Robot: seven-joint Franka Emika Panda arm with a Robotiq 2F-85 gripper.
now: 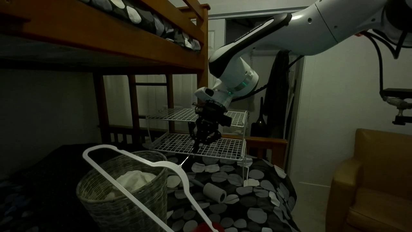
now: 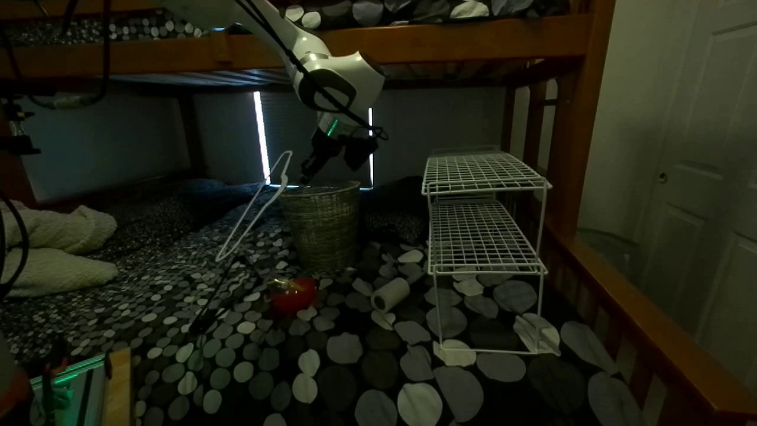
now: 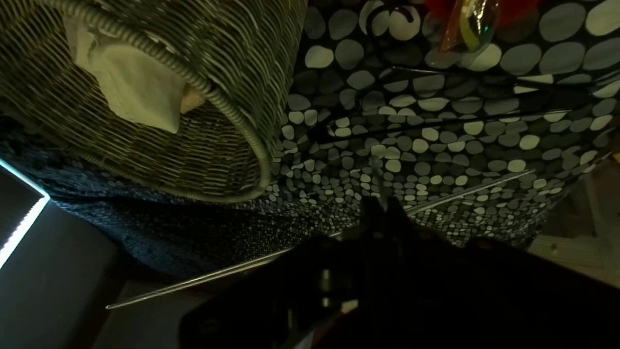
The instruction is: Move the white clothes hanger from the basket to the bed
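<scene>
White clothes hanger of thin plastic [image 1: 172, 165]: rounded-triangle outline, matte, dipped along the shoulders near the neck, fitted with a thin metallic hook [image 1: 184, 161]. Position: outside the round beige woven-wicker basket [image 2: 322, 228], over the dark wooden bunk bed with a black, circle-dotted cover [image 2: 331, 378]. Tilted steeply, one end high, the other low; cannot tell whether the low end touches the cover. Nearly edge-on in the wrist view, a slim pale line passing behind the fingers.

Black two-fingered gripper [image 3: 384, 207]: fingertips drawn together on the hook, hanger held by it.

Surroundings. Basket upright on the bed, just beside the hanger, braided rim uppermost, crumpled white cloth [image 3: 135, 80] inside; in an exterior view the hanger crosses in front of it. Rounded red object [image 2: 297, 297] with clear, yellowish plastic on top, on the cover near the basket's foot. Slender dark bars [image 3: 411, 129] on the cover, near the hanger's low end. Pale cylindrical roll [image 2: 390, 294] on its side, between basket and two-tier white wire-grid rack [image 2: 485, 236]. Rack stands on the bed, well apart from the hanger. Cream fleecy fabric [image 2: 65, 254] heaped farther off; tan armchair [image 1: 370, 183] beyond the bed.
</scene>
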